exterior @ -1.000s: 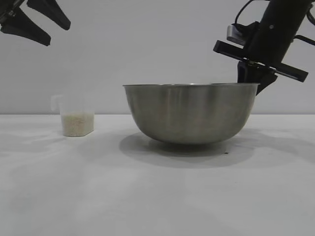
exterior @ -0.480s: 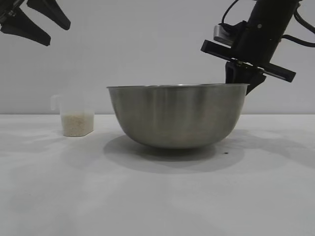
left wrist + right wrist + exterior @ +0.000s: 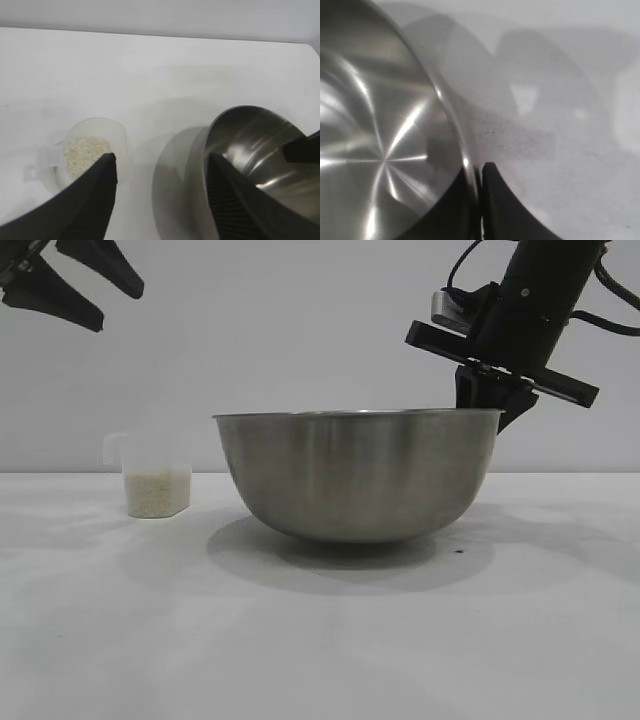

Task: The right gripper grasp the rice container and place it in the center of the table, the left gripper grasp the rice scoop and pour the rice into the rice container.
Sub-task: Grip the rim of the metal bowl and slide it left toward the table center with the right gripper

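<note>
Pinching the thin rim of the rice container (image 3: 357,475) between closed jaws, the right gripper (image 3: 487,400) held the bowl on the table (image 3: 320,640), near the middle. The rice scoop (image 3: 152,476), part full of rice (image 3: 157,492), stood apart toward the table's left edge. The left gripper (image 3: 88,285) hung above it, jaws spread and empty.
</note>
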